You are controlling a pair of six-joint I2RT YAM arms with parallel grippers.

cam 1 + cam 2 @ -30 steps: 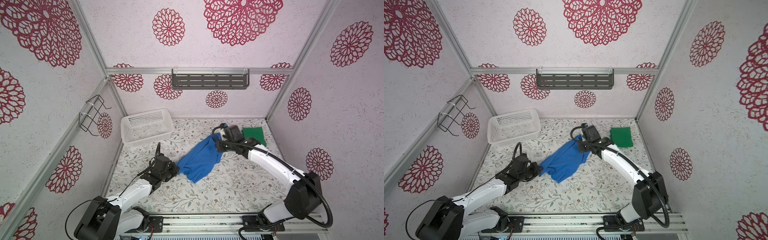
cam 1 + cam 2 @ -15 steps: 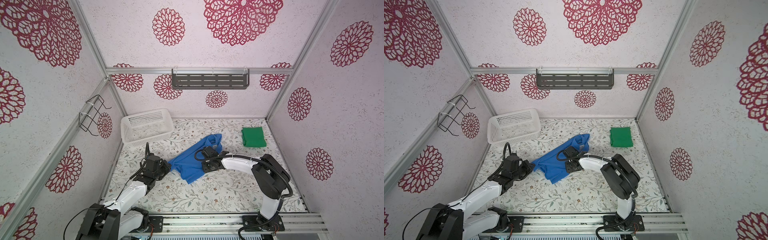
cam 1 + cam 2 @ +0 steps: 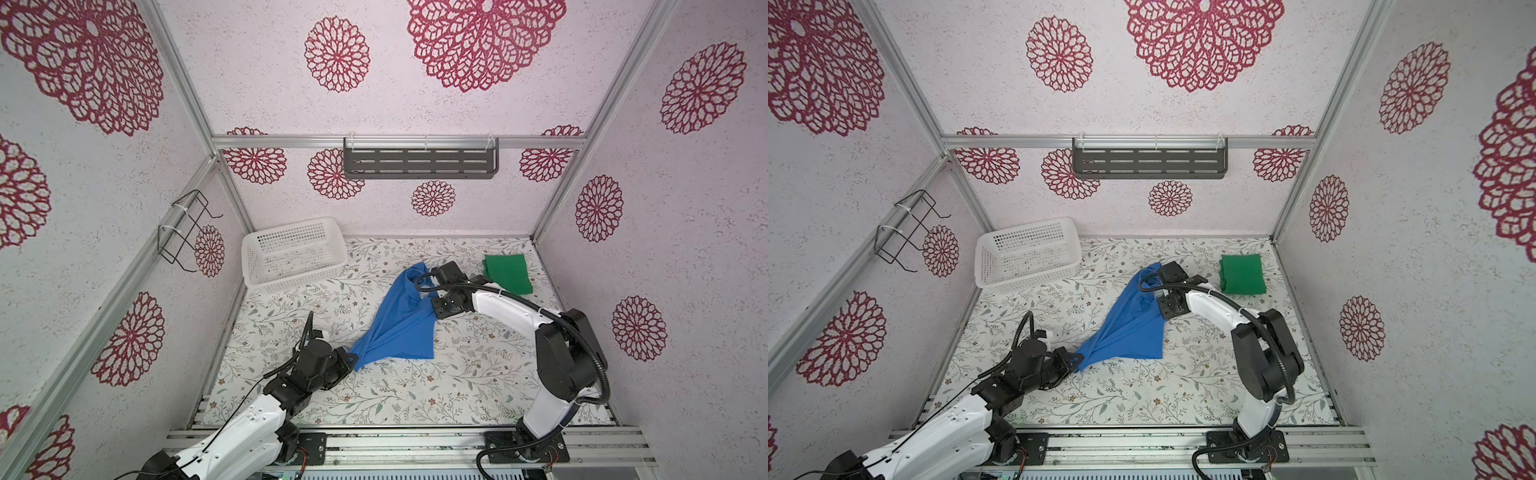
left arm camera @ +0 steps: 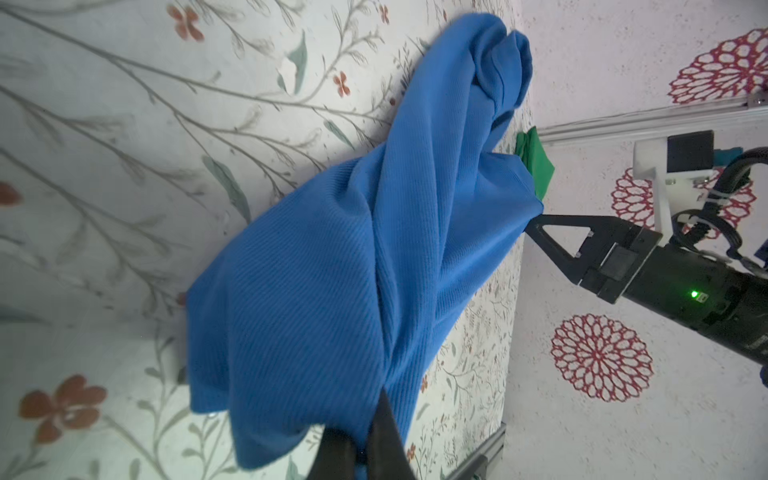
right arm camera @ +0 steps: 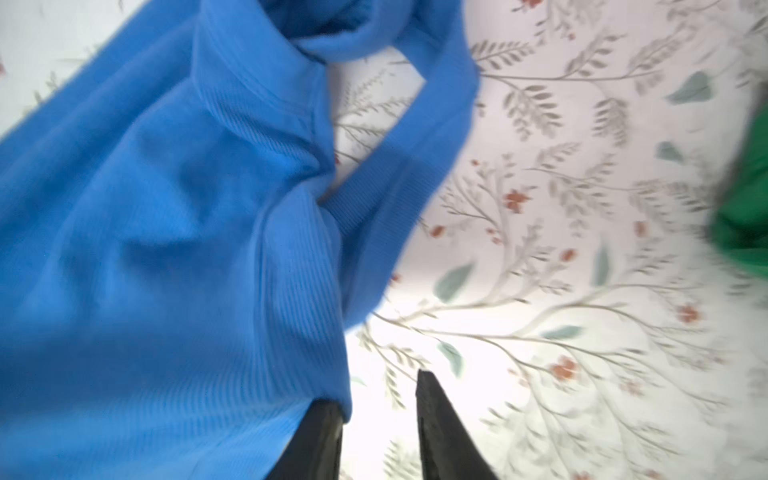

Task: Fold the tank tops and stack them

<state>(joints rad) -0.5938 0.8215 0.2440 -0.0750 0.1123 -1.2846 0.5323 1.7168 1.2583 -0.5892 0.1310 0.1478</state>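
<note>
The royal blue tank top (image 3: 399, 324) (image 3: 1125, 328) lies bunched and twisted mid-table, drawn to a point at its front-left corner. My left gripper (image 3: 348, 360) (image 3: 1075, 359) (image 4: 365, 440) is shut on that corner. My right gripper (image 3: 432, 306) (image 3: 1158, 305) (image 5: 378, 395) stands open at the cloth's right edge. One of its fingers rests against the blue fabric (image 5: 166, 249) and only bare table shows between the jaws. The green tank top (image 3: 508, 274) (image 3: 1243, 275) lies folded at the back right, apart from both grippers.
A white perforated basket (image 3: 291, 253) sits at the back left corner. On the back wall hangs a grey shelf (image 3: 419, 164), and a wire rack (image 3: 187, 232) is fixed to the left wall. Patterned walls close in on three sides; a metal rail (image 3: 415, 440) runs along the front.
The left gripper drew the blue corner toward the front, stretching the cloth. The right gripper moved from over the cloth's middle to its right edge, farther back.
</note>
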